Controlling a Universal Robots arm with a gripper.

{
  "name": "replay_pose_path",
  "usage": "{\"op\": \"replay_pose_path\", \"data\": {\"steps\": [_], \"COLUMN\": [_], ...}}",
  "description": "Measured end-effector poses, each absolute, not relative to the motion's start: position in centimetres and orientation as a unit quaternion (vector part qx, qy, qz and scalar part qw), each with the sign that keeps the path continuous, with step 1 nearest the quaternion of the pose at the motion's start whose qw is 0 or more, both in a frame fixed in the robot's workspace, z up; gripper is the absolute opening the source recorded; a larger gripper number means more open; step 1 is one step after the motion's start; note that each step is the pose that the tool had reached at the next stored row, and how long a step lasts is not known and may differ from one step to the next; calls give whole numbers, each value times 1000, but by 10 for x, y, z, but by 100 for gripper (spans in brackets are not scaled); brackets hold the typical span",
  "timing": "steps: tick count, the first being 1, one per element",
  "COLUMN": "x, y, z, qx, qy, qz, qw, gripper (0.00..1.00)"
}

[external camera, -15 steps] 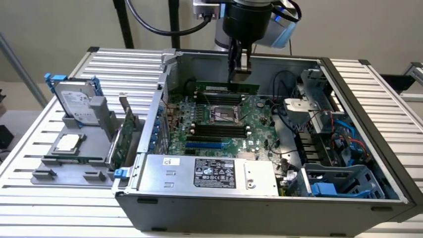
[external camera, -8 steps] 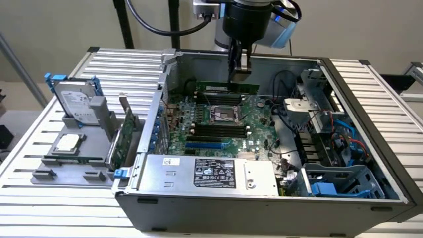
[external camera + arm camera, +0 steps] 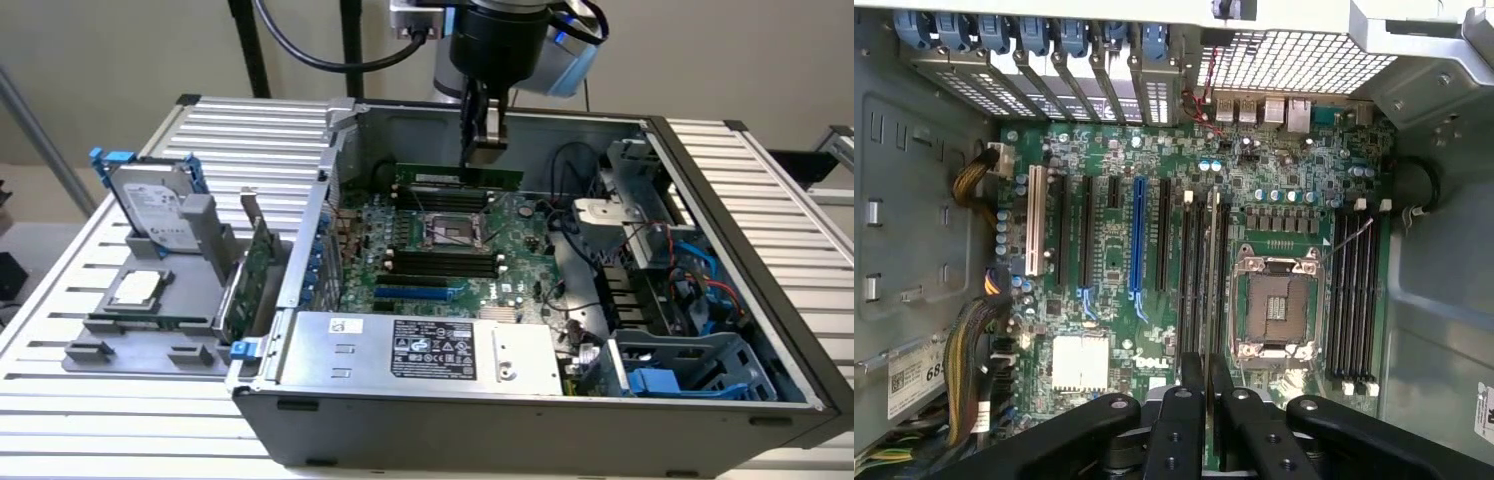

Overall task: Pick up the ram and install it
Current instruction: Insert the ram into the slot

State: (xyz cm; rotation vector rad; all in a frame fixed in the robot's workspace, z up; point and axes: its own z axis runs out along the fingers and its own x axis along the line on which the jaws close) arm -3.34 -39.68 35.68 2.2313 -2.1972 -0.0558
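The ram, a narrow green stick, hangs level and edge-down inside the open computer case, with my gripper shut on its upper edge. It sits over the black memory slots on the far side of the processor socket. In the wrist view the ram shows edge-on as a thin line between my gripper's black fingers, lined up along the slots beside the socket. Whether it touches a slot I cannot tell.
A grey tray at the exterior view's left holds a hard drive, a silver processor chip and a green expansion card. The power supply fills the case's near side. Cables and a blue drive bay crowd its right.
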Motion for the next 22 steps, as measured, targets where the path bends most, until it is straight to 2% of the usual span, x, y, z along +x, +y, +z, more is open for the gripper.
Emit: {"op": "replay_pose_path", "data": {"steps": [5, 22], "x": [-34, -38], "y": [-397, -397], "z": [356, 326], "qx": [712, 712], "qy": [-702, -701], "qz": [-17, -16], "qw": [4, 3], "gripper": [0, 0]}}
